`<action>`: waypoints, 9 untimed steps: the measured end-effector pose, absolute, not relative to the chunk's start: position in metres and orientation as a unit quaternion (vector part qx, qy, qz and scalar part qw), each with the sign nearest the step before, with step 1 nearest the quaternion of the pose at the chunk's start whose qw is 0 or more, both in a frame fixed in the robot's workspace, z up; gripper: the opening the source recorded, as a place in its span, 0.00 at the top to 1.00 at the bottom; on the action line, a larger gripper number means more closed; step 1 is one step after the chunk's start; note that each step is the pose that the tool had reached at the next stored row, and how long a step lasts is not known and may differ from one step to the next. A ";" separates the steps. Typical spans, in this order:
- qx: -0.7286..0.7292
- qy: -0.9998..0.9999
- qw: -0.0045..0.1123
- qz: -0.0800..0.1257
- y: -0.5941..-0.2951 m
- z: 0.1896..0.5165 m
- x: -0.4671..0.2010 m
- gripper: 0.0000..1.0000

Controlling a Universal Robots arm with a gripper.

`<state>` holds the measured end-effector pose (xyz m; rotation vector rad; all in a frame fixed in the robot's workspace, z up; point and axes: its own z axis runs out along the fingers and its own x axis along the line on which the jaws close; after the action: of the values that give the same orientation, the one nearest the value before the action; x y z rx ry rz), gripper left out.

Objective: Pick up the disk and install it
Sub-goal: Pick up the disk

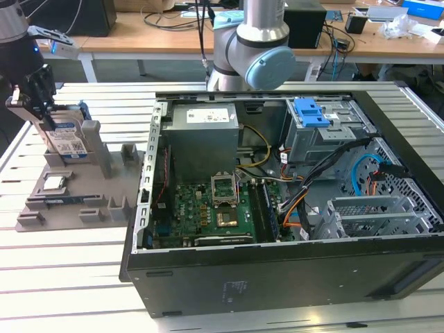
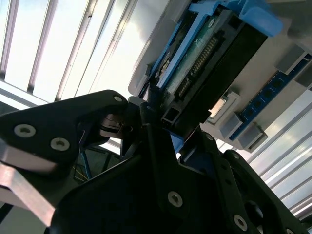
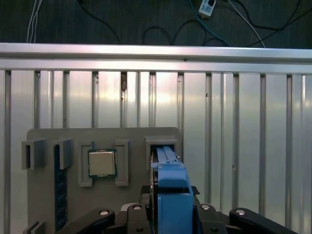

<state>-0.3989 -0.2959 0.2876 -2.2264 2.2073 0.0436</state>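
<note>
Blue plastic frames the disk (image 3: 173, 195), which stands on end in a slot of the grey fixture (image 1: 104, 184). The gripper (image 1: 40, 104) sits at twelve o'clock of it in the exterior view, straddling its upper end. I cannot tell whether it is clamped on the caddy or merely around it. The second wrist view shows the connector end facing the gripper, so I judge the long axis runs straight down from it into the slot, and a lift would follow that same line. The disk has not left the fixture. At about six o'clock of the disk, a small square CPU chip (image 1: 55, 182) lies flat in its own pocket, just beside the slot but apart from it. The fixture rests on a slatted aluminium desk (image 1: 69, 277). At three o'clock of the fixture, the open computer case (image 1: 277, 284) lies on its side. A grey drive cage (image 1: 326, 142) topped by a blue bracket (image 1: 311, 112) sits at about one o'clock inside it. Beyond are wooden benches (image 1: 173, 41) strewn with cables.
</note>
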 end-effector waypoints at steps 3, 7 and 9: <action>-0.710 0.704 0.003 0.014 -0.296 0.288 -0.399 0.63; -0.710 0.704 0.003 0.014 -0.296 0.288 -0.399 0.63; -0.711 0.703 0.003 0.014 -0.296 0.288 -0.399 0.63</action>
<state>-0.3989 -0.2959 0.2876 -2.2282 2.2055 0.0436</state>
